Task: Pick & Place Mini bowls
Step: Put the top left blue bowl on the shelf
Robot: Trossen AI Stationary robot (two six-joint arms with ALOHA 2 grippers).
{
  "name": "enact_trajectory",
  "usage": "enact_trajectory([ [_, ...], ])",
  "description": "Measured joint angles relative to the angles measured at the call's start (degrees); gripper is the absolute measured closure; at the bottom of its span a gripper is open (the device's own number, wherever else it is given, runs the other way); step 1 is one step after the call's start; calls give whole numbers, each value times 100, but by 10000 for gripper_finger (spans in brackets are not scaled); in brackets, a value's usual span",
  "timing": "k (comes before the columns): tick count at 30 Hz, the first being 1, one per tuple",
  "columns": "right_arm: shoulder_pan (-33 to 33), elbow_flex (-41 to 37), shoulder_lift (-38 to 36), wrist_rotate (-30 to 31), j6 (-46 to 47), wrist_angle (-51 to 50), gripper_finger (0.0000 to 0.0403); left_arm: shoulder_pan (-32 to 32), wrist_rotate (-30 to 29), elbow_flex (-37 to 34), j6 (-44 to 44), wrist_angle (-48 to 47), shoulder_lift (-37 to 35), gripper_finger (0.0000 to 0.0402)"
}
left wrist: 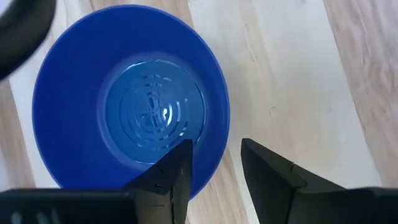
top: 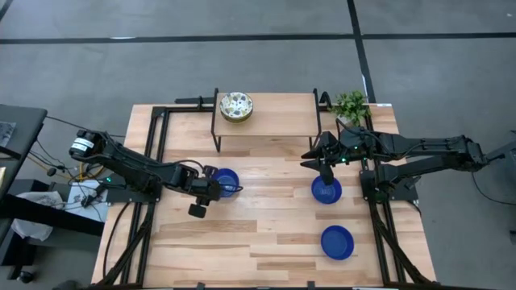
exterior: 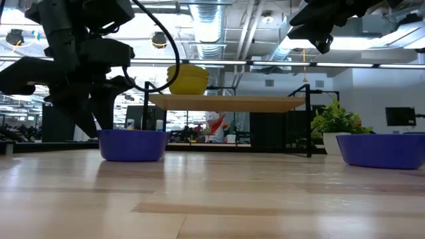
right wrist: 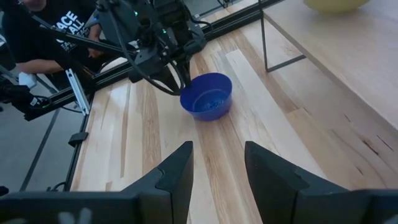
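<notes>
Three glossy blue mini bowls stand upright on the table: one left of centre (top: 226, 182) (left wrist: 124, 99) (right wrist: 207, 94), one right of centre (top: 326, 192), one near the right front (top: 337, 242). A floral-patterned bowl (top: 236, 106) sits on the raised shelf; its yellowish outside (exterior: 187, 78) looks stacked. My left gripper (top: 211, 188) (left wrist: 214, 165) is open and points down, one finger over the left bowl's inside, the other outside its rim (left wrist: 221, 146). My right gripper (top: 326, 167) (right wrist: 217, 165) is open and hangs high above the right-of-centre bowl.
A wooden shelf on thin black legs (top: 266, 121) (exterior: 226, 103) stands at the table's far side, with a small potted plant (top: 350, 105) (exterior: 335, 123) to its right. A person in a black shirt (right wrist: 37, 25) is beyond the table's left edge. Bare wood lies between the bowls.
</notes>
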Motion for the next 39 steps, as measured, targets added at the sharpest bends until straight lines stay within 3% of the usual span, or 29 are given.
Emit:
enact_trajectory([
  [16, 0, 0, 0, 4, 199, 15, 270, 139, 153, -446, 271, 567, 0, 273],
  [19, 0, 0, 0, 3, 201, 93, 270, 162, 153, -446, 271, 573, 0, 305],
  [23, 0, 2, 0, 5, 205, 237, 274, 162, 284, -446, 251, 612, 0, 384],
  [27, 1, 2, 0, 44, 190, 426, 278, 132, 291, -433, 238, 679, -2, 394],
  [33, 237, 2, 2, 86, -895, 713, 285, 87, 341, -20, 338, 684, -2, 396],
  [39, 515, 2, 2, 181, -1868, 886, 286, -182, 319, 772, 1450, 712, -2, 397],
])
